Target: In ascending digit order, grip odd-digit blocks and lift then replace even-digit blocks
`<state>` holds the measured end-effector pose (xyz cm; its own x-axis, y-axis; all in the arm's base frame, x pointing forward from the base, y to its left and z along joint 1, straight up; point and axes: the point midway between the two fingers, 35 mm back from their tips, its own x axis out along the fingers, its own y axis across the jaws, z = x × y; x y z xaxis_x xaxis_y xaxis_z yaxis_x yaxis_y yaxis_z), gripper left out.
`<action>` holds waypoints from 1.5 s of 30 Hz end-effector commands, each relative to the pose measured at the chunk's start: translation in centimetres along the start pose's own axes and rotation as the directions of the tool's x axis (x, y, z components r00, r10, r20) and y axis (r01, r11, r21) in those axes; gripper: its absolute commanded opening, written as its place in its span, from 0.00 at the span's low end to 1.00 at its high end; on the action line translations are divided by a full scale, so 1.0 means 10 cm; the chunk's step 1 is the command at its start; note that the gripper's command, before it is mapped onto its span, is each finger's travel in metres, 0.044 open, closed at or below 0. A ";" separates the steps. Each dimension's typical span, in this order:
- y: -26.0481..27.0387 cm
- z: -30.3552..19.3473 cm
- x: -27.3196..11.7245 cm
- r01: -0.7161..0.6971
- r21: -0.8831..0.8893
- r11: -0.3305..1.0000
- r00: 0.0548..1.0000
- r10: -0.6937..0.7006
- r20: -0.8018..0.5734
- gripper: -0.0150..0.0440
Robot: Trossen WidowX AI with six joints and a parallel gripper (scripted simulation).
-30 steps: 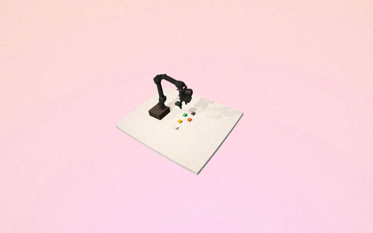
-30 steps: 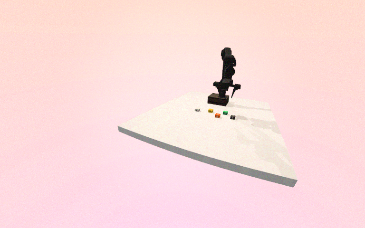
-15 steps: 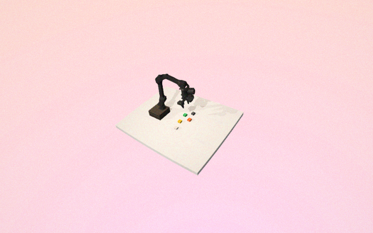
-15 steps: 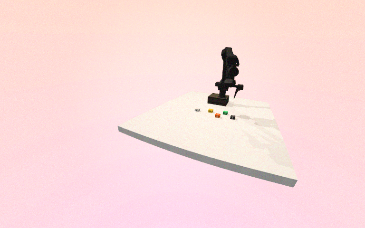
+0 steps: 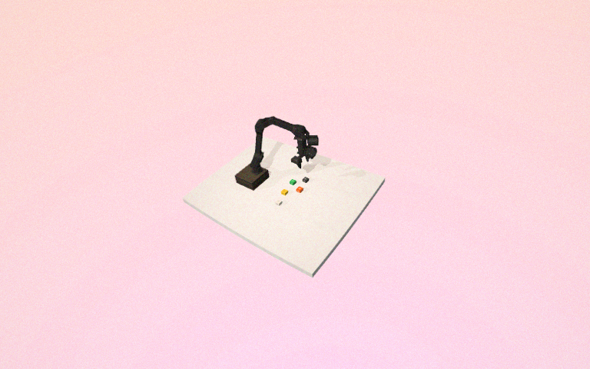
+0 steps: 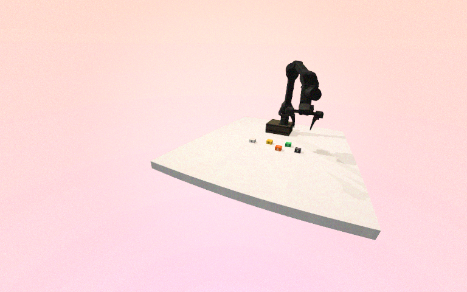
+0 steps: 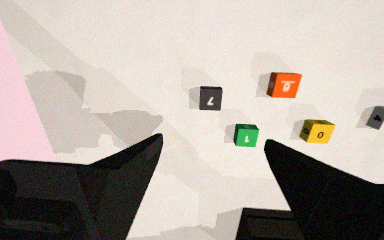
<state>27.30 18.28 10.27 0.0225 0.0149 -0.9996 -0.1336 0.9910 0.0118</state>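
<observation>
My gripper (image 5: 303, 164) (image 6: 302, 128) (image 7: 215, 138) is open and empty, high above the table. The yellow block (image 5: 284, 192) (image 6: 269, 142) (image 7: 321, 132) shows 0. The green block (image 5: 293, 182) (image 6: 288, 144) (image 7: 246, 136) shows 1; in the wrist view it appears between the fingertips, nearer the right one. The white block (image 5: 279, 203) (image 6: 252, 140) shows 4 on its shaded side, cut off at the wrist view's right edge. The orange block (image 5: 299, 189) (image 6: 278, 148) (image 7: 285, 85) shows a barred digit, apparently 6, blurred. The black block (image 5: 306, 179) (image 6: 297, 149) (image 7: 210, 98) shows 7.
The arm's brown base (image 5: 251, 177) (image 6: 278, 128) stands on the white table (image 5: 313, 243) (image 6: 220, 168) behind the blocks. The blocks stand apart from one another. Arm shadows fall across the table beyond the black block.
</observation>
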 end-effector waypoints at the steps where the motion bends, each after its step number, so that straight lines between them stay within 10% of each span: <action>1: 0.03 0.02 0.00 0.000 0.003 1.000 1.000 0.000 -0.001 0.93; 45: -1.09 0.34 -0.01 0.009 0.003 1.000 1.000 -0.009 0.002 0.93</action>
<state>32.59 8.77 10.26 0.0267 0.0059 -0.9996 -0.1304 0.9915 0.0024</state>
